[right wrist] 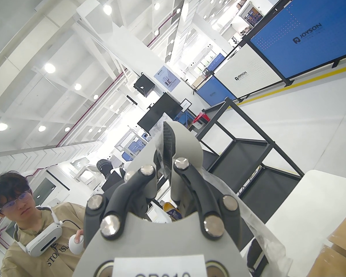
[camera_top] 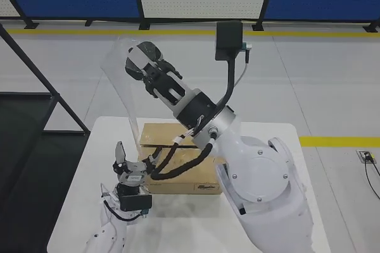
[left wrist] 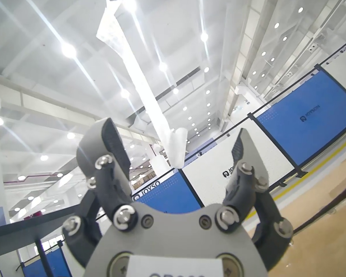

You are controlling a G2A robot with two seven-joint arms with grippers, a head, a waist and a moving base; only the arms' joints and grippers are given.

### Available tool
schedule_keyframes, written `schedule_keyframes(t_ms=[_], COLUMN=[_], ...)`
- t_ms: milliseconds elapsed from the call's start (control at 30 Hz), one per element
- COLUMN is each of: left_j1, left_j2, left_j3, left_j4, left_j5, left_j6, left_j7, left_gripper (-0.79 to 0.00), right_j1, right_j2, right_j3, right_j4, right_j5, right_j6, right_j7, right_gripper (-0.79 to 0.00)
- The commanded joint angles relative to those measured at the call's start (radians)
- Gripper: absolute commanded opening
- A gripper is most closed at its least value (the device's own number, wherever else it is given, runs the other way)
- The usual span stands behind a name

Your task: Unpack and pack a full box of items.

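Film: a clear, faintly milky film (camera_top: 123,82) is hanging in the upper left centre of the top view, broad at the top and narrowing toward the bottom.
Right gripper: the raised right gripper (camera_top: 145,60) is pinching the film's upper edge between clenched fingers.
Left gripper: the left gripper (camera_top: 134,158) is sitting lower left of centre, fingers spread and grasping nothing.
Box: a brown cardboard box (camera_top: 161,134) is resting mid-frame on the white table (camera_top: 104,145).
Hard to see: the arm (camera_top: 202,114) and black cables (camera_top: 183,166) are masking part of the box top, and its contents cannot be told.
Axis: the film's long axis is running top to bottom, with its lower end pointing toward the box's left edge.
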Motion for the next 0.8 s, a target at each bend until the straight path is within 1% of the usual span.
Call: schedule_keyframes(t_ms=[0, 267, 433, 567, 700, 767], left_j1=[0.0, 0.01, 0.021, 0.043, 0.073, 0.093], left_j2=[-0.001, -0.002, -0.002, 0.003, 0.014, 0.022], left_j3=[-0.002, -0.02, -0.043, -0.069, -0.104, -0.121], left_j4=[0.002, 0.01, 0.002, -0.034, -0.087, -0.113], left_j5=[-0.004, -0.04, -0.107, -0.169, -0.216, -0.234], left_j6=[-0.003, -0.008, -0.056, -0.17, -0.325, -0.439], left_j7=[0.003, 0.036, 0.035, -0.007, -0.059, -0.087], left_gripper=[-0.785, -0.785, -0.785, -0.785, -0.785, -0.785], right_j1=[-0.001, 0.001, -0.003, -0.019, -0.053, -0.073], right_j2=[0.0, -0.002, 0.001, 0.012, 0.024, 0.032], right_j3=[0.0, 0.006, 0.03, 0.062, 0.11, 0.134], right_j4=[-0.001, 0.01, 0.019, 0.028, 0.023, 0.015], right_j5=[-0.002, -0.003, 0.007, -0.011, -0.033, -0.046], right_j6=[0.0, 0.005, -0.009, -0.068, -0.119, -0.156], right_j7=[0.0, -0.008, 0.002, 0.067, 0.102, 0.133], right_gripper=[-0.785, -0.785, -0.785, -0.785, -0.785, -0.785])
